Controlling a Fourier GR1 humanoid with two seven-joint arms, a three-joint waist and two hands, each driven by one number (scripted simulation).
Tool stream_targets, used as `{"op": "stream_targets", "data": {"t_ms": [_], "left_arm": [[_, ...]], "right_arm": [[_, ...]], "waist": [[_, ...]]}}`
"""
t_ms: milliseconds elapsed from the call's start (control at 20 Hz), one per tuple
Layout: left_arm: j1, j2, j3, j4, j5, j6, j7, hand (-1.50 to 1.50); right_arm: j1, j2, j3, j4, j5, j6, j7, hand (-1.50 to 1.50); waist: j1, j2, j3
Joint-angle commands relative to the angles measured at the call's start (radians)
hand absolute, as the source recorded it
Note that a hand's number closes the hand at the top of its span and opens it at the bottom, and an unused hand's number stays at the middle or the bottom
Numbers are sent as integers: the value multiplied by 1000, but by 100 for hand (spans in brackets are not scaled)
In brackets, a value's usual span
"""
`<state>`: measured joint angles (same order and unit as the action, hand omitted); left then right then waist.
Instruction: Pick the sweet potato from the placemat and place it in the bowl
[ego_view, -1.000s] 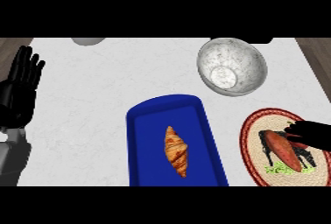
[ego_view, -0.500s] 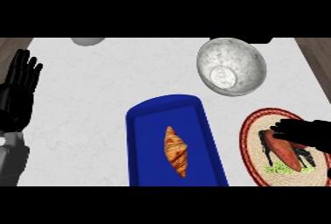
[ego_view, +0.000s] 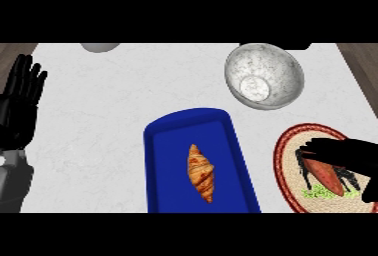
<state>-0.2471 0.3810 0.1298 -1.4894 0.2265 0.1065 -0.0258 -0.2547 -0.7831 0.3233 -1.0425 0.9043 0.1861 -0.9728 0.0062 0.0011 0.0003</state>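
Note:
A reddish-orange sweet potato (ego_view: 325, 175) lies on a round woven placemat (ego_view: 289, 150) with a red rim at the lower right. My right hand (ego_view: 353, 156) covers the placemat from the right, its fingers stretched nearly straight over the sweet potato's upper end. An empty grey marbled bowl (ego_view: 264, 75) stands at the upper right, well beyond the placemat. Along the left edge my left hand (ego_view: 21, 102) rests open, fingers pointing up.
A blue tray (ego_view: 170, 150) holding a croissant (ego_view: 201, 171) sits in the lower middle, just left of the placemat. A grey object (ego_view: 100, 47) shows partly at the counter's far edge. Dark wood borders the counter at both upper corners.
My right hand has slid further left over the placemat and settled over the sweet potato. The left hand has not moved.

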Motion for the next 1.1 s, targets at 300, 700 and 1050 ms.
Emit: {"op": "stream_targets", "data": {"t_ms": [300, 700, 1050], "left_arm": [[-15, -39, 8, 55, -41, -40, -45, 0], [-50, -26, 51, 75, -34, -55, 0, 0], [-25, -44, 45, 27, -62, -45, 8, 0]], "right_arm": [[-145, 131, -29, 271, 139, -24, -38, -150], [-99, 170, -81, 239, 137, -112, -107, 150], [-125, 186, -110, 244, 131, -127, -143, 150]], "waist": [[3, 2, 0], [-6, 0, 0], [-3, 0, 0]]}}
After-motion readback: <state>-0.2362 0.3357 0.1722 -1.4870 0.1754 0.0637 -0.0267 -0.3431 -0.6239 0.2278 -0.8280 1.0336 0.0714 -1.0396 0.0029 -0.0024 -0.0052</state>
